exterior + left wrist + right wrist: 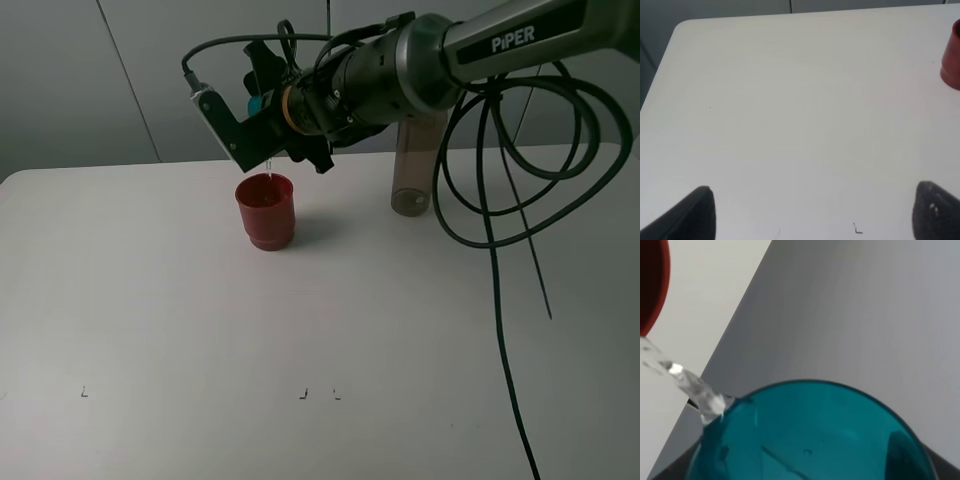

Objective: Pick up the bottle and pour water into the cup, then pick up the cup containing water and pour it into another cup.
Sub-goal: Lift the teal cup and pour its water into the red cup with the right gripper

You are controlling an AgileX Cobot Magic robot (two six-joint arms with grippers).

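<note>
Right tool (268, 112) clamped on the teal cup (810, 435), holding it tipped over, rim down toward the red cup (266, 211). In the high view only a small teal patch of the held cup shows between the dark tool parts, just above the red cup. A thin stream of water (687, 385) leaves the teal rim; in the high view it drops into the red cup's mouth. Red cup stands upright on the white counter (150, 300), near the back, left of centre. Bottle (412, 170) stands upright on the counter behind the right arm, well right of the red cup, upper part hidden by the arm. Black cables loop down from the right arm over the counter's right side.

Left tool (812, 212): fingers apart, nothing between them, high over bare counter; red cup's edge shows at the far side of that view.
</note>
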